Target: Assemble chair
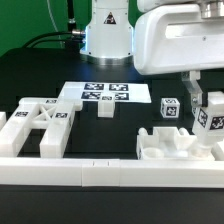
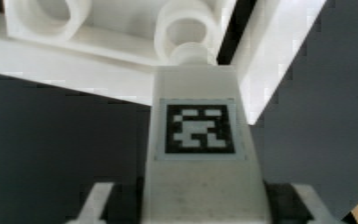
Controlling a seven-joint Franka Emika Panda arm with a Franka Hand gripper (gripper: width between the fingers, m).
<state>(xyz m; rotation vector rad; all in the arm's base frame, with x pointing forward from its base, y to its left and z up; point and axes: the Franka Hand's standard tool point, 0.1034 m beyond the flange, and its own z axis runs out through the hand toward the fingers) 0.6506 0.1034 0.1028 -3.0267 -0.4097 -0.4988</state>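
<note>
Because your claw [image 2: 197, 205] is closed tight on the square post [image 2: 202, 100], held upright at the edge of the slab [image 1: 160, 150], line its tip squarely over the nearest socket [image 2: 190, 28] before lowering.

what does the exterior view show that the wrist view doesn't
Only the exterior view: the X-braced panel, the marker board, a loose tagged block and a small piece by that board.
Only the wrist view: the held post seen close with its tag face on, and fingers on both sides of it.
Both: the gripper shut on the held post, close to the slab. Neither view shows whether post and slab touch.
</note>
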